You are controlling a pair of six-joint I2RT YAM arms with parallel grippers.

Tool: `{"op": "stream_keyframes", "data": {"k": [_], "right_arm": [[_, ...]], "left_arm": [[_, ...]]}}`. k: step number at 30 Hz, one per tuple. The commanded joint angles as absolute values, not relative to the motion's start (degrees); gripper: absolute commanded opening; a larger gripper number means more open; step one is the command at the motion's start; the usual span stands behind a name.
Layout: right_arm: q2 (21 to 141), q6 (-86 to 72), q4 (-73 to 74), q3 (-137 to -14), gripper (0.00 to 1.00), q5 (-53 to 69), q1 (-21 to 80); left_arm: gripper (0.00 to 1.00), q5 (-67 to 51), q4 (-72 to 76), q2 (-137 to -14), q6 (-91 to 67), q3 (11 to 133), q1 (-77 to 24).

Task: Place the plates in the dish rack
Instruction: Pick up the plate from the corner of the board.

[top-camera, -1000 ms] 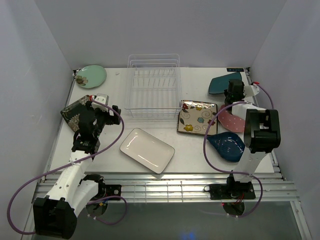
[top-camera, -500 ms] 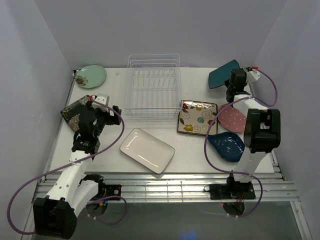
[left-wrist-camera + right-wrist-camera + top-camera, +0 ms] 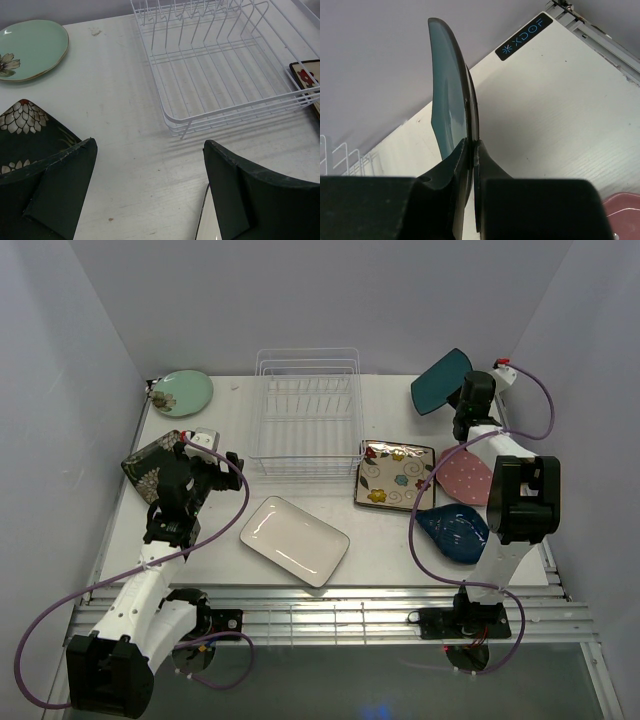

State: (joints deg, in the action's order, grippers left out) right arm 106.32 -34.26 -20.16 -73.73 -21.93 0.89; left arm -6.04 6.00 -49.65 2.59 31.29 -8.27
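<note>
My right gripper point(image 3: 462, 402) point(image 3: 474, 145) is shut on the rim of the teal square plate point(image 3: 441, 380) point(image 3: 447, 95) and holds it on edge above the table's back right corner. My left gripper point(image 3: 207, 456) point(image 3: 150, 185) is open and empty, over the table between the dark floral plate point(image 3: 143, 466) point(image 3: 25, 132) and the white rectangular plate point(image 3: 293, 540) point(image 3: 202, 231). The white wire dish rack point(image 3: 305, 410) point(image 3: 225, 70) stands empty at the back centre. The pale green round plate point(image 3: 182, 393) point(image 3: 30, 47) lies at the back left.
The patterned square plate point(image 3: 396, 475) point(image 3: 305, 75) lies right of the rack. The pink round plate point(image 3: 462, 478) point(image 3: 625, 212) and the dark blue plate point(image 3: 455, 532) lie by the right arm. White walls enclose the table on three sides.
My right gripper has lifted the teal plate off the table and tilted it up on edge, moving up and back. The left arm has not moved.
</note>
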Motion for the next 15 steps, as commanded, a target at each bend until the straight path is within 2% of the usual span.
{"op": "stream_keyframes", "data": {"k": [1,15], "right_arm": [[101.34,-33.31,-32.53,-78.22,0.08,-19.6,1.23],[94.84,-32.43,-31.91,-78.4,0.08,-17.05,3.78]], "left_arm": [[0.98,-6.77,6.59,-49.13,2.99,30.5,-8.44],[0.98,-7.12,6.42,-48.43,2.99,30.41,-8.44]]}}
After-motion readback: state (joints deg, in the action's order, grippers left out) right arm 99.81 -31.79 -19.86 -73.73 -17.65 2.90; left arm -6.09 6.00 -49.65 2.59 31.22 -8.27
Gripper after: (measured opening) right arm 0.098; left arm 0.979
